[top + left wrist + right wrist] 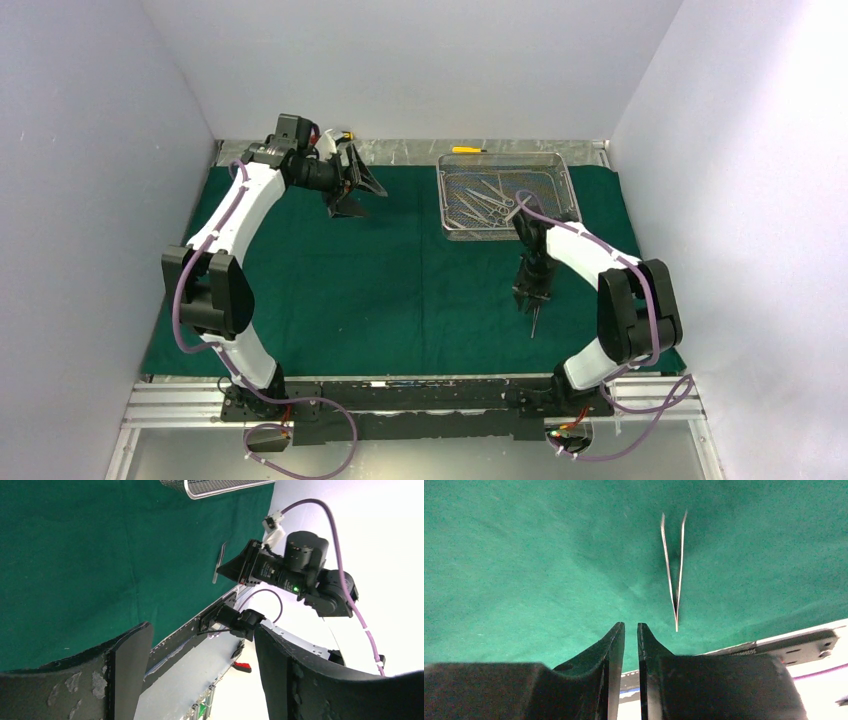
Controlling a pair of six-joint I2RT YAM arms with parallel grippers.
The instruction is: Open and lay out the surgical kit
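No readable labels from my seat. Right claw (631, 630) nearly pinched shut, empty, tweezers (674, 570) on the cloth (524, 555) beside it; left claw (200, 675) spread wide.

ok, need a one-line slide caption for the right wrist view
Right gripper, jaws nearly closed and empty, above the green drape beside the tweezers lying on it.
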